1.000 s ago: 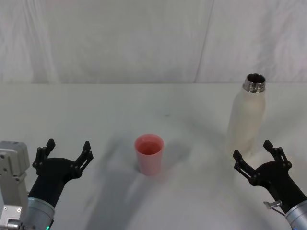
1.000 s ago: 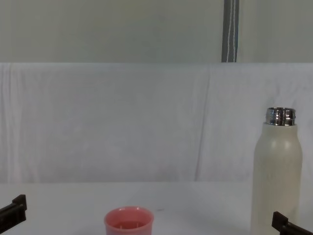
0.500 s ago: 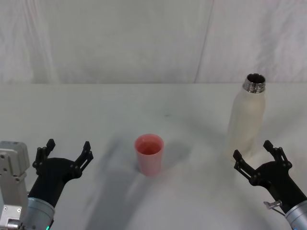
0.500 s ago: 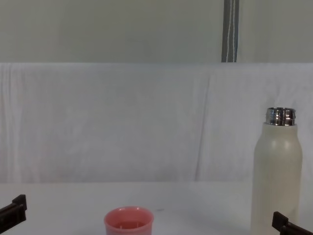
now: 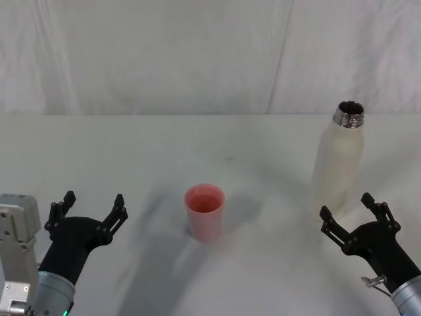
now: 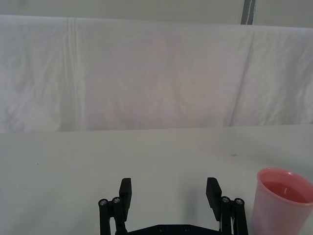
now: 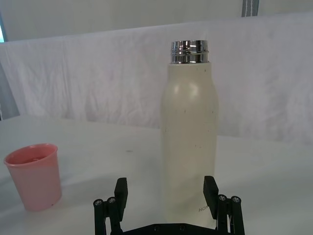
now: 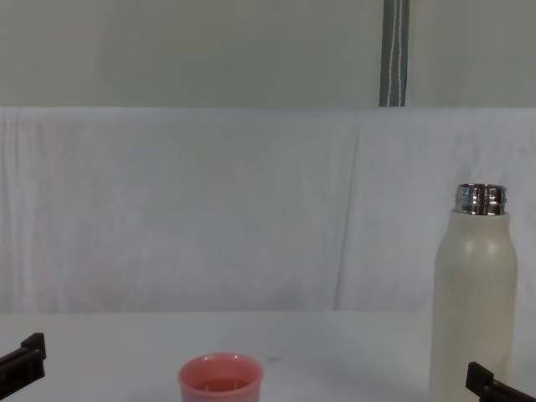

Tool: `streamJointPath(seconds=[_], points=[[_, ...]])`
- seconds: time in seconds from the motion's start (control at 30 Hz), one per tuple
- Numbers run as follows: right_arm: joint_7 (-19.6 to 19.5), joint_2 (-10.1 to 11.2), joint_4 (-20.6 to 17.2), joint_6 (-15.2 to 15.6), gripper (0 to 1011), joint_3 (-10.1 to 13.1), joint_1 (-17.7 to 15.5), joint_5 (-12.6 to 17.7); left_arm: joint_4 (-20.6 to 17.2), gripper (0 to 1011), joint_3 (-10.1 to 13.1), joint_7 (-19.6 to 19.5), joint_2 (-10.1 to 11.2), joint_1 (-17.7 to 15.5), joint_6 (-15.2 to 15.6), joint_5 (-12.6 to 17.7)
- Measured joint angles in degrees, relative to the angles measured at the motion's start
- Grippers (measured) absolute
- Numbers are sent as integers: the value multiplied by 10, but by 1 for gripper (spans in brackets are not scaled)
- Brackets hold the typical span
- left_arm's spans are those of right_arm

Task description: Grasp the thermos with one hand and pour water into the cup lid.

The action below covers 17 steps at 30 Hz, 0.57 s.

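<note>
The cream-white thermos [image 5: 338, 162] [image 7: 189, 137] [image 8: 473, 297] stands upright at the right of the table, its steel neck uncapped. The salmon-pink cup lid [image 5: 204, 211] [image 6: 282, 199] [image 7: 33, 175] [image 8: 220, 380] sits upright in the middle, well to the left of the thermos. My right gripper [image 5: 353, 209] [image 7: 165, 191] is open just in front of the thermos, its fingers apart from the bottle. Near the front left, my left gripper [image 5: 92, 207] [image 6: 169, 191] is open and empty, with the cup lid off to its right.
A white cloth covers the table [image 5: 131, 151] and hangs as a backdrop behind it. A grey vertical pole [image 8: 394, 53] stands behind the backdrop. Bare tabletop lies between the cup lid and the thermos.
</note>
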Motion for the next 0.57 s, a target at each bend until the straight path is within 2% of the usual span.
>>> streamJointPath(seconds=[0.57], points=[[0,0,0,0,1001,0,0,0,0,1001,0,0,0,0,0,0]])
